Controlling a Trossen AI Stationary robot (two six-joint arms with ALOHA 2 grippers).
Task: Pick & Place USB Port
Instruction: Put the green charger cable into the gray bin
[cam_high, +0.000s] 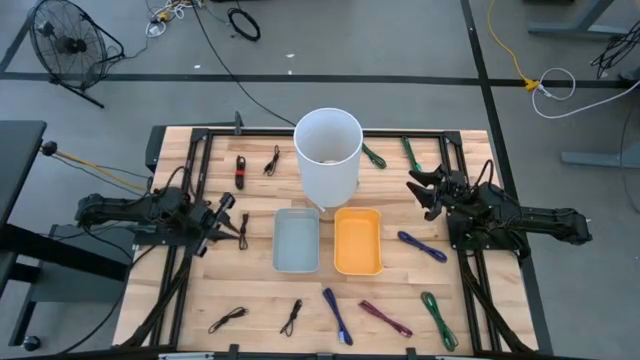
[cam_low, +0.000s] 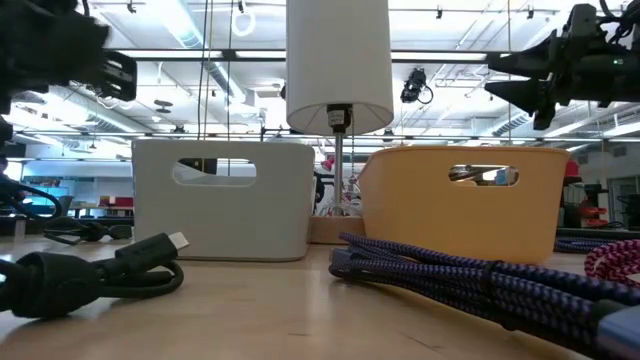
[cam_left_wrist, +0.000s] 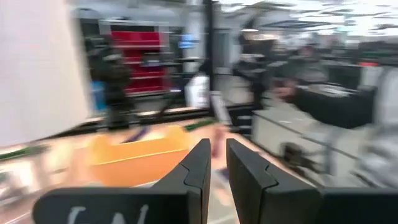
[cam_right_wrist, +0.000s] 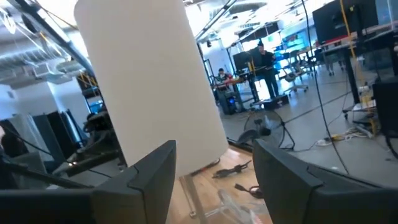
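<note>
A black fan (cam_high: 68, 46) stands on the grey floor (cam_high: 420, 45), beyond the wooden worktop (cam_high: 260, 300), near coiled cords (cam_high: 553, 84).

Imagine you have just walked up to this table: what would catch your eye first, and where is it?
The tall white cylinder standing at the table's far middle dominates. Just in front of it sit two bins side by side, a grey bin and a bright orange bin. Coloured cables lie scattered around them, such as the blue cable near the front edge, while the left gripper and right gripper hover at either side.
</note>
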